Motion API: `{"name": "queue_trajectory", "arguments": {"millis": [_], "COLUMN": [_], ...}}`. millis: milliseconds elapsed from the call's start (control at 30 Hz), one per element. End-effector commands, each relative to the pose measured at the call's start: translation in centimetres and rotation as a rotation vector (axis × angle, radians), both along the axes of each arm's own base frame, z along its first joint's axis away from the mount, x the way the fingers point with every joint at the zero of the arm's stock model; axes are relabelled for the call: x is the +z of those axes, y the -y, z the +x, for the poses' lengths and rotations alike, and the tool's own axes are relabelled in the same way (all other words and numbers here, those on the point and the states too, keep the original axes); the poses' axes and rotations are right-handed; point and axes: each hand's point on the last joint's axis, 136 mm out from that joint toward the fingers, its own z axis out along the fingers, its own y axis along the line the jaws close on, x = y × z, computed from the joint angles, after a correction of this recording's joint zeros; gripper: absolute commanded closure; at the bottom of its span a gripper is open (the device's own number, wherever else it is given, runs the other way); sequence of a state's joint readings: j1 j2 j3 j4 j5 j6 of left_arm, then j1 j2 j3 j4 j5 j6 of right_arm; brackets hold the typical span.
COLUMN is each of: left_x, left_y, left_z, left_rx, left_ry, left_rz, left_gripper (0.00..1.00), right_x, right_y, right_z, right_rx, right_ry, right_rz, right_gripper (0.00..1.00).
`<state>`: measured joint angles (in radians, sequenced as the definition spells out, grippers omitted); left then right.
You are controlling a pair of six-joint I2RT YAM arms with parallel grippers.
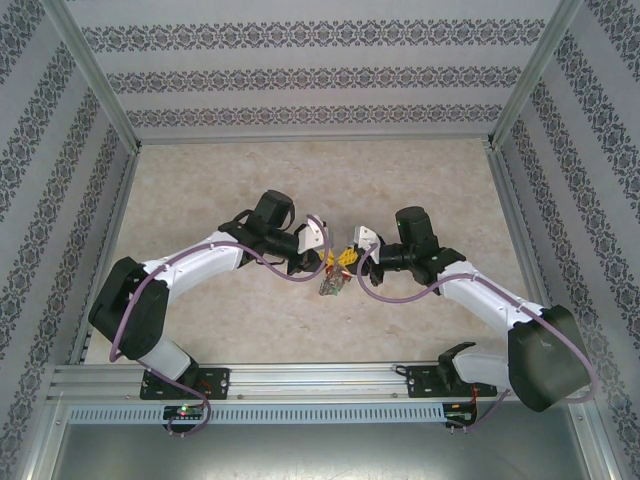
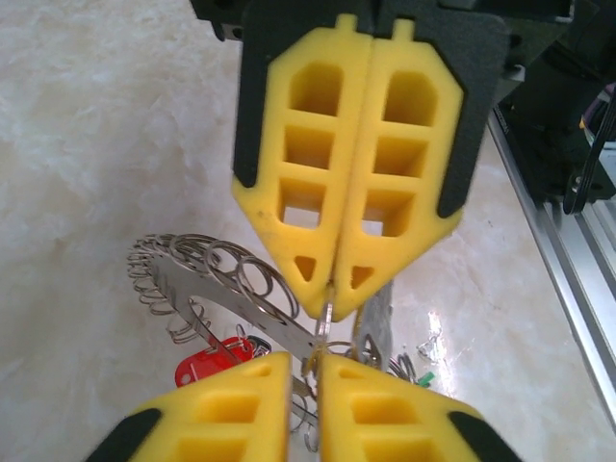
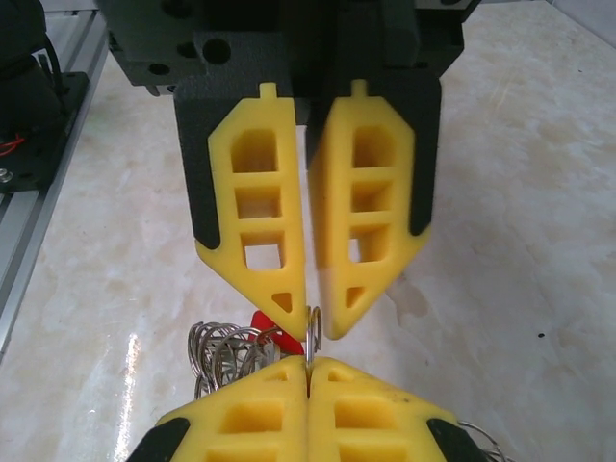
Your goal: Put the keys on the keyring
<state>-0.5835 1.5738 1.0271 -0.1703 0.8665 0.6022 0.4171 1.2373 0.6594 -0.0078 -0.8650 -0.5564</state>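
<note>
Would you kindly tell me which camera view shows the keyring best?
The left wrist view: the keyring shows its grey band and links. The right wrist view shows a few links; the top view, a tiny cluster.

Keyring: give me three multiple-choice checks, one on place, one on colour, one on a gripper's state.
1. Where is the keyring?
A) flat by the left arm's base
B) between the left gripper and the right gripper
C) against the far wall
2. What colour is the key tag beside the keyring?
A) red
B) blue
C) black
3. How is the right gripper?
A) wide open
B) shut, clear of the ring
C) shut on the keyring
Answers: 1 B, both grippers' yellow fingers meet at its rim; 2 A, the tag is plainly red; 3 C, its fingers pinch a thin metal part of the ring.
</note>
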Motion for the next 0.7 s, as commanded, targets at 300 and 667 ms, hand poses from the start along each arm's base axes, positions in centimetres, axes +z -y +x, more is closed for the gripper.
{"name": "queue_trajectory", "arguments": {"millis": [300,667], "left_x": [1.7,2.4], "left_y": [0.4,0.7], "left_z": [-0.5,-1.0], "left_rx": [-0.034,-0.049], "left_ry": [0.002,-0.007], "left_rz": [-0.003,-0.007], "left_gripper": [1.0,1.0], "right_x": [0.7,1.6], "right_y": [-0.8,-1.1], "right_z": [0.5,0.1], "right_rx": [-0.001,0.016], "right_ry": [0.102,0.194], "right_rz": [-0.088,-0.146], "right_gripper": [0.93,0.87]}}
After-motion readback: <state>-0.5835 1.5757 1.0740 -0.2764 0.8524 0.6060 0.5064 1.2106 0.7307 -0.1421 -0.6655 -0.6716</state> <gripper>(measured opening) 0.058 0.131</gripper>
